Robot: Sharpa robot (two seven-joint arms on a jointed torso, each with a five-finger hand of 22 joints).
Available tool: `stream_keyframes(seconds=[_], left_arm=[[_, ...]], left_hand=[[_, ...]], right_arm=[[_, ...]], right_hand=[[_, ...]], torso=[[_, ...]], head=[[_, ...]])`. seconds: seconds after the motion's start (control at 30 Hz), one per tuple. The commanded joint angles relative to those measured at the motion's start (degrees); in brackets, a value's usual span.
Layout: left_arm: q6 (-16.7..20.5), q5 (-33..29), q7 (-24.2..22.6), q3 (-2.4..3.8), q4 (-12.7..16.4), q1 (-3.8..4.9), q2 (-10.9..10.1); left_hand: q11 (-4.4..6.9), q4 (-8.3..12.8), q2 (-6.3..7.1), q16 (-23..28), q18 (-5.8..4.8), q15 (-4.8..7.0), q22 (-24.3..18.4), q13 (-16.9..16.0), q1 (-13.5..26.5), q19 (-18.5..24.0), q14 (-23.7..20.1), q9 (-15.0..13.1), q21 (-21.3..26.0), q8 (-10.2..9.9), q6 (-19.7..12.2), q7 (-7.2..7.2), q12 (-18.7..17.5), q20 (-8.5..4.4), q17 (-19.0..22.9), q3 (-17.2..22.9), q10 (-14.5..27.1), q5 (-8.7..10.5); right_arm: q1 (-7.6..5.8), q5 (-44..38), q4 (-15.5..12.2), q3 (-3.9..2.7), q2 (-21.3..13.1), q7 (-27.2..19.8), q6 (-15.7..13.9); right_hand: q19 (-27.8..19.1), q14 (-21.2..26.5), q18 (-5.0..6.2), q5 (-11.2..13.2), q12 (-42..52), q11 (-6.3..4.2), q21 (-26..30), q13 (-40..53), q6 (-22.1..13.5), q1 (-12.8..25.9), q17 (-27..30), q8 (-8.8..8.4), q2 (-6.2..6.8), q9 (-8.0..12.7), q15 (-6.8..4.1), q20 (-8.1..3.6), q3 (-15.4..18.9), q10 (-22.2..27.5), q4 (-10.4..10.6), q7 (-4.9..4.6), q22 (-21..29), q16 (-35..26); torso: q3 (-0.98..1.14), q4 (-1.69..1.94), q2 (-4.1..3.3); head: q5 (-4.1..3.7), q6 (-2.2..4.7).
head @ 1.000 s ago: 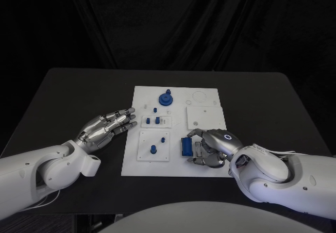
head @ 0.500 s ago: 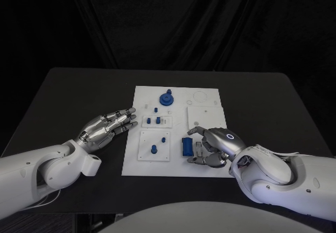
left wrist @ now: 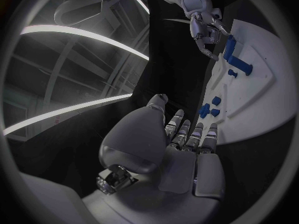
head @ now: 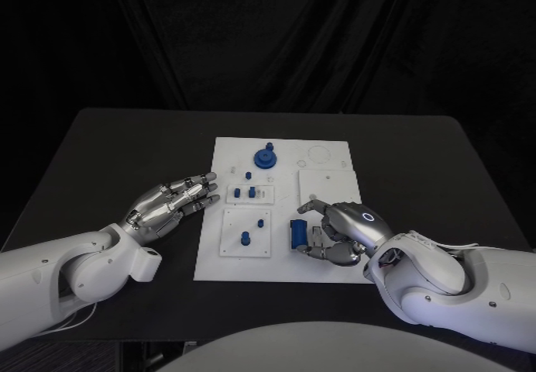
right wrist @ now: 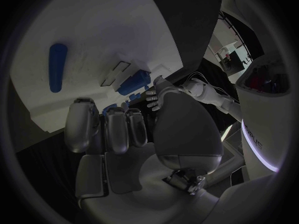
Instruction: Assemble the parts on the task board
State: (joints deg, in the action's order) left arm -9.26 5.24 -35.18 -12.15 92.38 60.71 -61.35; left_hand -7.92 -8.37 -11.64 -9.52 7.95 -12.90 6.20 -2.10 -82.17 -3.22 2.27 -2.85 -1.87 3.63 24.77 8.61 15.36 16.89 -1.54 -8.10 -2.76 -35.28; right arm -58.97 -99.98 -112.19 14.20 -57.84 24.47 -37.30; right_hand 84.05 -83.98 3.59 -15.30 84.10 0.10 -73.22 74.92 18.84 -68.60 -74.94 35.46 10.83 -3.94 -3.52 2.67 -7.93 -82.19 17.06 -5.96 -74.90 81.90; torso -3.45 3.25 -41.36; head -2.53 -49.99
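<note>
Silver fingers of the right hand (head: 341,230) have shifted a little toward the board's middle since the earlier pictures: a second ago they sat lower and further right of the blue block (head: 300,233), and now the knuckles lie higher and the fingertips crowd closer on it. Everything else on the table lies as it did, and the left hand (head: 170,202) has not moved.

The right hand is curled over the near right corner of the task board (head: 330,182), its fingers bent above and just right of the upright blue block, not touching or holding it. In the right wrist view the fingers (right wrist: 116,129) bend toward the white plate, with a long blue pin (right wrist: 57,67) lying flat beyond them.

The left hand hovers above the black table (head: 101,147) just off the board's left edge, palm down, fingers straight and slightly spread, holding nothing; its fingertips reach over the board's rim.

Between the hands, on the near left of the board, a raised square plate (head: 245,232) carries two small blue pegs (head: 252,231). Further back, a smaller plate holds short blue pegs (head: 248,191) standing in a row. To the right lies a bare white square panel (head: 328,186). At the far end stands a round blue gear (head: 266,158) with a knob on top, and beside it a shallow round recess (head: 317,156).
</note>
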Motion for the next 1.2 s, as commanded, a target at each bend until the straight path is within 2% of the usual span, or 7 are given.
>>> stream_keyframes(seconds=[0.03,0.6,0.77,0.87,0.97,1.1,1.2], left_arm=[[-0.8,-0.1,-0.4,0.04,0.2,-0.08,0.0],[-1.0,-0.1,-0.3,0.04,0.2,-0.09,0.1],[-1.1,-0.1,-0.2,0.04,0.2,-0.10,0.1],[-1.2,-0.1,-0.2,0.04,0.2,-0.11,0.1],[-1.0,-0.1,-0.6,0.04,0.3,-0.12,0.1],[-0.1,-0.1,-2.0,0.04,1.3,-0.12,-0.2],[1.4,1.1,-3.4,0.04,2.1,-0.12,-0.6]], left_hand=[[-0.50,0.5,0.14,-0.4,-0.40,-0.39,0.1,-0.1,0.0,-0.4,-0.1,-0.1,-0.4,0.4,0.1,0.87,0.4,-0.06,-0.1,0.0,-0.1,-0.21],[-0.61,0.5,0.10,-0.4,-0.44,-0.39,0.1,-0.1,0.0,-0.5,-0.1,-0.1,-0.4,0.4,0.1,0.92,0.5,-0.07,-0.1,0.1,-0.1,-0.26],[-0.65,0.5,0.09,-0.4,-0.45,-0.39,0.1,-0.1,0.0,-0.5,-0.1,-0.1,-0.4,0.4,0.1,0.93,0.5,-0.07,-0.1,0.1,-0.1,-0.27],[-0.67,0.5,0.09,-0.4,-0.46,-0.39,0.2,-0.1,0.1,-0.5,-0.1,-0.1,-0.4,0.4,0.1,0.95,0.5,-0.06,-0.1,0.1,-0.1,-0.26],[-0.67,0.5,0.09,-0.4,-0.46,-0.39,0.2,-0.1,0.1,-0.5,-0.1,-0.1,-0.4,0.4,0.1,0.95,0.5,-0.06,-0.1,0.1,-0.1,-0.26],[-1.30,0.9,-0.05,-0.2,-0.47,0.22,0.1,-0.2,0.0,-0.6,-0.2,-0.1,-0.5,0.6,0.4,1.32,1.1,-0.12,0.0,0.5,-0.3,-0.52],[-1.70,2.1,0.06,-0.2,0.02,1.12,0.1,-0.2,-0.6,-0.5,-0.3,-0.2,-0.4,1.0,0.9,1.60,1.6,-0.21,0.0,1.4,-0.4,-2.42]], right_arm=[[0.15,1.2,0.0,-0.01,-0.1,-0.7,-0.8],[0.14,3.5,0.6,-0.02,0.4,-0.3,0.6],[0.14,3.6,0.7,-0.02,0.6,-0.6,0.2],[0.14,3.6,0.6,-0.02,0.6,-0.9,0.1],[0.14,3.6,0.4,-0.02,0.3,-2.0,-1.0],[0.13,3.9,-0.4,-0.06,-0.8,-4.5,-3.7],[-0.06,5.8,-1.2,-0.19,-2.2,-8.1,-6.6]], right_hand=[[0.8,-3.4,0.02,-0.2,0.2,0.11,-0.1,4.5,0.7,-0.2,-0.5,0.27,-1.13,0.0,-0.17,-0.14,-0.8,-0.3,0.0,0.01,-10.3,0.3],[0.7,-3.3,0.05,2.7,0.2,0.22,0.1,4.5,2.3,-5.3,-0.4,0.03,-3.60,0.1,-0.10,-0.10,-3.6,-0.1,-0.4,-0.19,-10.3,0.2],[0.8,-3.4,0.01,6.5,0.5,0.22,-0.2,4.9,2.9,-8.2,-0.7,0.05,-3.61,0.1,-0.09,-0.08,-3.8,-0.5,-0.5,-0.19,-10.3,0.4],[0.9,-3.4,0.00,8.7,0.6,0.24,-0.2,5.0,3.2,-8.9,-0.8,0.06,-2.94,0.1,-0.08,-0.09,-3.1,-0.5,-0.4,-0.21,-10.4,0.5],[0.8,-3.4,0.02,11.6,0.5,0.28,-0.1,4.8,3.3,-7.8,-0.6,-0.09,-0.35,0.1,-0.04,-0.05,-0.6,-0.5,-0.1,-0.23,-10.3,0.4],[1.0,-3.4,-0.08,12.4,0.7,0.25,-0.6,5.0,3.8,-5.7,-0.8,0.01,1.34,0.0,-0.08,-0.10,1.4,-0.7,0.0,-0.19,-10.5,0.5],[1.4,-3.5,-0.33,12.4,1.6,0.20,-1.8,6.5,5.5,-3.1,-1.1,0.70,1.89,-0.2,-0.17,-0.19,2.2,-1.9,0.1,-0.16,-10.8,0.7]], torso=[[-0.05,-0.02,0.02],[-0.04,0.02,0.05],[-0.03,0.01,0.05],[-0.03,0.04,0.02],[-0.02,0.03,0.06],[-0.02,0.01,0.03],[-0.01,0.02,0.04]], head=[[0.01,-0.01],[0.02,-0.01],[0.01,-0.01],[-0.08,-0.01],[-0.08,-0.01],[-0.15,-0.01],[-0.02,-0.01]])
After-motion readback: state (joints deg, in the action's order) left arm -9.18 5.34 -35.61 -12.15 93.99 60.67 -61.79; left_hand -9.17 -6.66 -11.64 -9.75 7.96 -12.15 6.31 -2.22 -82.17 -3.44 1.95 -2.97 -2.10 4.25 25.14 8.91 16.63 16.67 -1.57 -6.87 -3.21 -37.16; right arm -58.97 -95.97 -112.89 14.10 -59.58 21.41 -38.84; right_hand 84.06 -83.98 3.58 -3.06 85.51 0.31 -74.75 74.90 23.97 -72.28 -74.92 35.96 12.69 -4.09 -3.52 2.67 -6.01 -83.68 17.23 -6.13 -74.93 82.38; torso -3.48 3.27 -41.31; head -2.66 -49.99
